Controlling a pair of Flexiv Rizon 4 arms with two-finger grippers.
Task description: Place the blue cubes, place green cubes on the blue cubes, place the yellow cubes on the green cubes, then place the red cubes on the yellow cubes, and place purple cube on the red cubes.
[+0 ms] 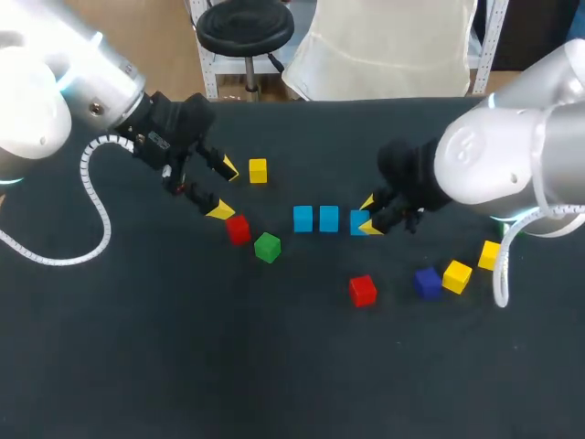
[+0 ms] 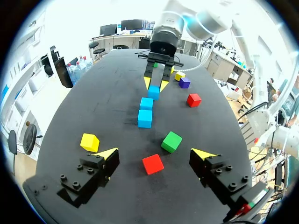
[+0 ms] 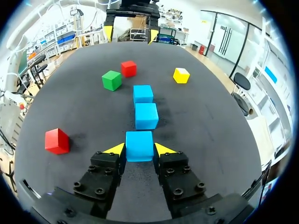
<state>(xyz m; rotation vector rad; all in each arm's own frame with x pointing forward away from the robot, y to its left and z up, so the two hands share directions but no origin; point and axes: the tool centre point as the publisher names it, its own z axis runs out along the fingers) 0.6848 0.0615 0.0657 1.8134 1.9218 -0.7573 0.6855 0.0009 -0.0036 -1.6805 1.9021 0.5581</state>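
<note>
- Right gripper (image 3: 139, 150) is clamping a blue cube (image 3: 139, 142), sitting in line with two other blue cubes (image 3: 145, 115).
- Left gripper (image 2: 156, 152) is hanging wide open over the red cube (image 2: 153, 164), near the green cube (image 2: 171, 141).

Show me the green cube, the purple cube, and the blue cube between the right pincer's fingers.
green cube (image 1: 267, 244), head view, on its top face.
purple cube (image 1: 426, 279), head view, on its top face.
blue cube (image 3: 139, 145), right wrist view, on the middle of its top face.
</note>
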